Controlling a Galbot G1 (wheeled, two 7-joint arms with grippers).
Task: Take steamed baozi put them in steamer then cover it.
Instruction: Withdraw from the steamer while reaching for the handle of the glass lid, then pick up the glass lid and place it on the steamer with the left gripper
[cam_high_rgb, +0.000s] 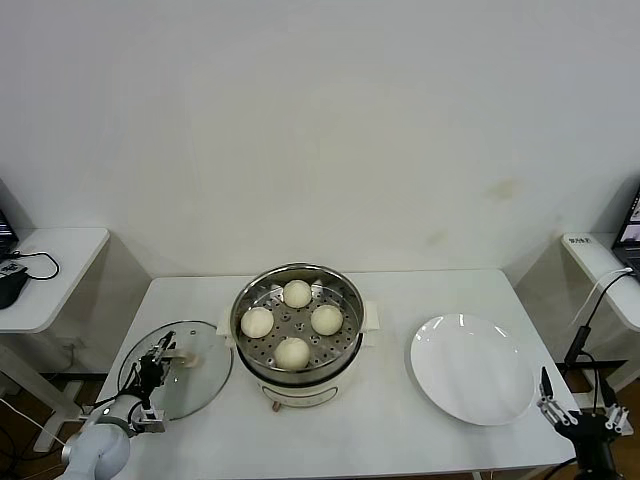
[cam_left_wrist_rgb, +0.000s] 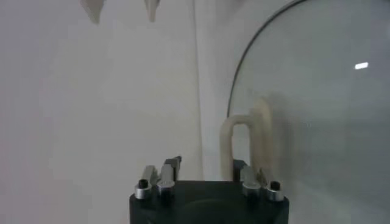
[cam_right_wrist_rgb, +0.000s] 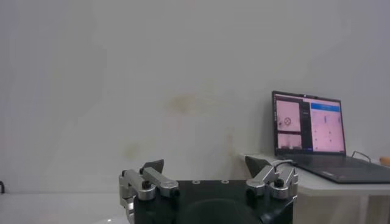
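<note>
Gleaming round steel steamer, smooth baozi

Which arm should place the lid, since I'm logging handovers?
Left: the left gripper is at the glass lid's handle beside the steamer; the right gripper waits open beyond the white plate.

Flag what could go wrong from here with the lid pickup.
1. The left gripper sits at the cream-white bar handle of the round clear glass lid; an off-centre grip could let it tilt or slip.
2. The lid lies against the round shiny steel steamer; lifting it low could knock the rim.
3. Four cream-white buns stand proud of the tray.
</note>
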